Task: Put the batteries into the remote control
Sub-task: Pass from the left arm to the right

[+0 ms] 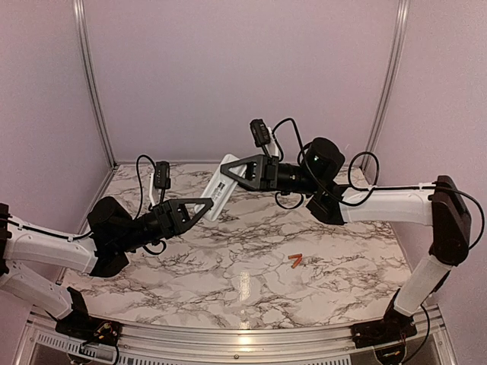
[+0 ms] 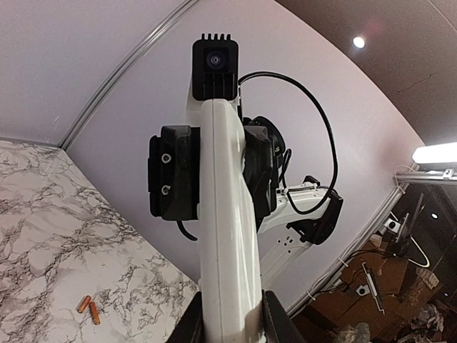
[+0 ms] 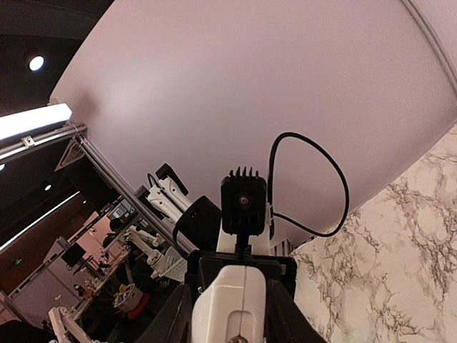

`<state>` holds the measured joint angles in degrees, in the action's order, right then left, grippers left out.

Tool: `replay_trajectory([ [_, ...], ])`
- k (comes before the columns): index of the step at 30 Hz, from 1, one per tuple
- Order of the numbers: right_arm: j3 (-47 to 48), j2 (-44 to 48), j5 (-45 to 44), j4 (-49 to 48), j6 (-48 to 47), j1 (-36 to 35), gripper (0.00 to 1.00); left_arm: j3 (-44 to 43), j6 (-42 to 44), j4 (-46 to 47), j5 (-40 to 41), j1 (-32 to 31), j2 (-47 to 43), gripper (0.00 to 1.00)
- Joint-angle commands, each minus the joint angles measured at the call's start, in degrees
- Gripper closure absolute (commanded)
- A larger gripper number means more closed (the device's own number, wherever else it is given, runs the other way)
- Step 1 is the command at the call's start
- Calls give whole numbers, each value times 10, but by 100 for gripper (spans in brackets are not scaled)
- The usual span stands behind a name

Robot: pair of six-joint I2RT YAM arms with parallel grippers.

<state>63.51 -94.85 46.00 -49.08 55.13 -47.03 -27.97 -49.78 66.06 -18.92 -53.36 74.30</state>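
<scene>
**A:** Left wrist view shows it best: the left gripper [image 2: 230, 327] has its jaws closed on the near end of the remote control [image 2: 225, 236], which is seen edge-on. The right gripper [image 2: 214, 171] is clamped on the remote's far end, so the two hold it in the air between them

**B:** And the batteries [image 1: 295, 261]?

**A:** Two orange cells lie close together on the marble table [image 1: 228, 293], below the remote, on the right arm's side of it and nearer the bases

**B:** So what does the step call for?

**A:** As he judges it, one arm must take the remote's whole weight so the other can fetch a cell. The left gripper is the likelier to go, though the cells are on the right arm's side of the remote. The right should grip firmly before the left lets go, or the remote may swing

**B:** What is in the battery bay?

**A:** No view shows the bay, so covered or open cannot be told. With both cells on the table, it is probably empty
</scene>
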Motion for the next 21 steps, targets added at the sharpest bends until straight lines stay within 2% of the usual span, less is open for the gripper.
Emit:
replay_trajectory([
  [1,16,-5,2,-24,12,-4,68,-7,-8,39,0,-2,13,100],
  [6,20,-8,2,-18,11,-3,84,-5,-10,40,-5,-2,17,100],
  [9,18,-7,7,-13,12,4,99,-8,11,-4,-3,-3,-1,90],
  [11,13,-4,12,-13,16,8,100,-13,30,-41,-5,-3,-16,76],
  [14,1,4,20,-7,20,17,100,-24,65,-118,-3,0,-46,42],
  [16,-10,15,26,16,11,24,100,-36,98,-196,6,4,-74,25],
  [20,-35,36,45,78,-8,43,100,-67,185,-364,45,14,-134,3],
  [21,-42,40,52,91,-11,46,100,-81,211,-412,55,15,-145,1],
])
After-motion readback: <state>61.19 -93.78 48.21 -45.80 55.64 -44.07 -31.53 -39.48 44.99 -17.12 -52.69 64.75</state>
